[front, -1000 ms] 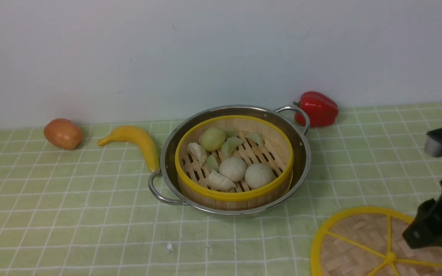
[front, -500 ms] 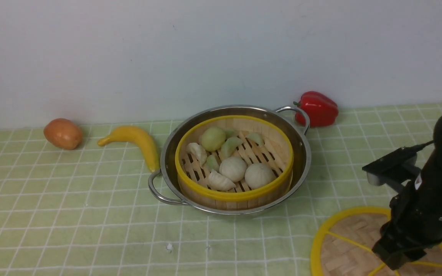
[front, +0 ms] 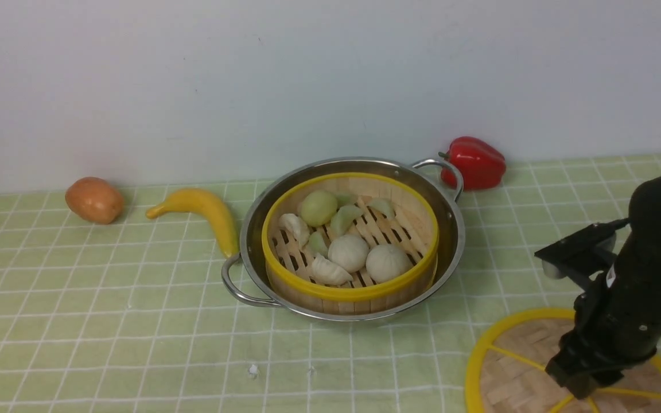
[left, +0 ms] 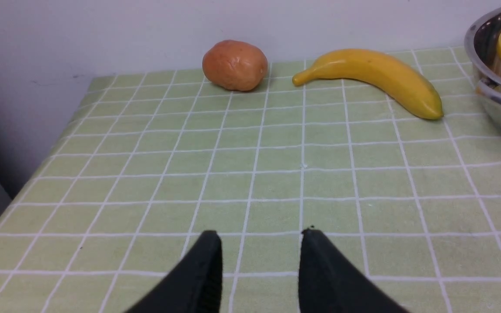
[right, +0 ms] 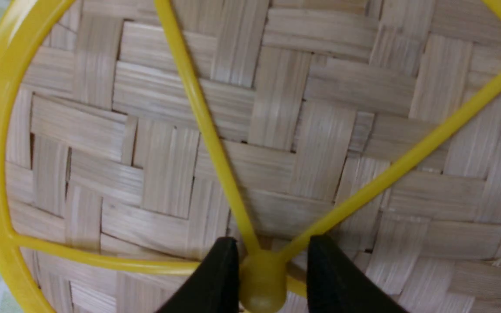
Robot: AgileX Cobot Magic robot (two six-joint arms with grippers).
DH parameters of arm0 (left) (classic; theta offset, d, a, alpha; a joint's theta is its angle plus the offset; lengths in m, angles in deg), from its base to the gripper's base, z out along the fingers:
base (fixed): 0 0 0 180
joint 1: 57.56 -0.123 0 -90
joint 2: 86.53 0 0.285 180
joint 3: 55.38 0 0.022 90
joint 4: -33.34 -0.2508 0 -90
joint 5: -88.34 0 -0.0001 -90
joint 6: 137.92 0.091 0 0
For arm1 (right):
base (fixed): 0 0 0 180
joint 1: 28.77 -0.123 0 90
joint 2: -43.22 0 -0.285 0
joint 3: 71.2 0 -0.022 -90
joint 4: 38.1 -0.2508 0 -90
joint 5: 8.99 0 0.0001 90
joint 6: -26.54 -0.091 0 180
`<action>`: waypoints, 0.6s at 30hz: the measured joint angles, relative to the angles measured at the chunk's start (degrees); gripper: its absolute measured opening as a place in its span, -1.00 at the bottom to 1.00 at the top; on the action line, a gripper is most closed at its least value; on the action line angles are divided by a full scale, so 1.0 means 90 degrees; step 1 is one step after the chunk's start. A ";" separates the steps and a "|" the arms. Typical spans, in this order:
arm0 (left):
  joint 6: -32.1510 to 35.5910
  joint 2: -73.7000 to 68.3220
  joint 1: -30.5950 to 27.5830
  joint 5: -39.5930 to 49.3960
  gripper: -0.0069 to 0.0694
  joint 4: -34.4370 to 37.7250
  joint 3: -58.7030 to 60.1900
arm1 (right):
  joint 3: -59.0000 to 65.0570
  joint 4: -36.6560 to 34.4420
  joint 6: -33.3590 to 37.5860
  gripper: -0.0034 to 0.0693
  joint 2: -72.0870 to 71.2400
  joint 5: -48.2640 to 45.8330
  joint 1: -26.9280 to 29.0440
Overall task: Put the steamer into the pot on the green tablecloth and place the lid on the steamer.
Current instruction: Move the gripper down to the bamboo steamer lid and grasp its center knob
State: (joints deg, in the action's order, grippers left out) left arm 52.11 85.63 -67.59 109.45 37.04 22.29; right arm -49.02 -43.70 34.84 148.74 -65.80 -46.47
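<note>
At the near right of the green tablecloth [front: 107, 298] lay the lid [front: 514, 373], a flat woven-bamboo disc with yellow rim and spokes; the right claw [right: 271, 261] stood spread astride its yellow hub [right: 262, 284], a gap showing on one side. Farther back, the steamer [front: 349, 293] sat in the pot [front: 450, 229]. The left claw [left: 259, 243] hung spread and empty over checked cloth. A plain pale wall [front: 307, 69] rose behind.

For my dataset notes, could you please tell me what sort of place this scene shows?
Probably a staged test table rather than a real kitchen: a green tablecloth against a bare wall, with a steamer in a pot, plus a banana and red pepper.
</note>
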 joint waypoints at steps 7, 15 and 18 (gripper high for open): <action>0.0000 0.0000 0.0000 0.0000 -0.18 0.0000 0.0000 | -0.0027 0.0066 -0.0491 -0.50 -0.0098 -0.0128 -0.0012; 0.0000 0.0000 0.0000 0.0000 -0.18 -0.0007 0.0000 | 0.0001 0.0622 -0.1044 -0.50 -0.1702 0.0137 -0.0012; 0.0000 0.0000 0.0000 0.0000 -0.18 -0.0007 0.0000 | -0.0199 0.0184 -0.0467 -0.50 -0.2160 0.0482 -0.0065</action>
State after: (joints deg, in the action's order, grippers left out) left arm 52.11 85.63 -67.59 109.45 36.97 22.29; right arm -50.81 -42.05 30.64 129.30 -61.46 -47.06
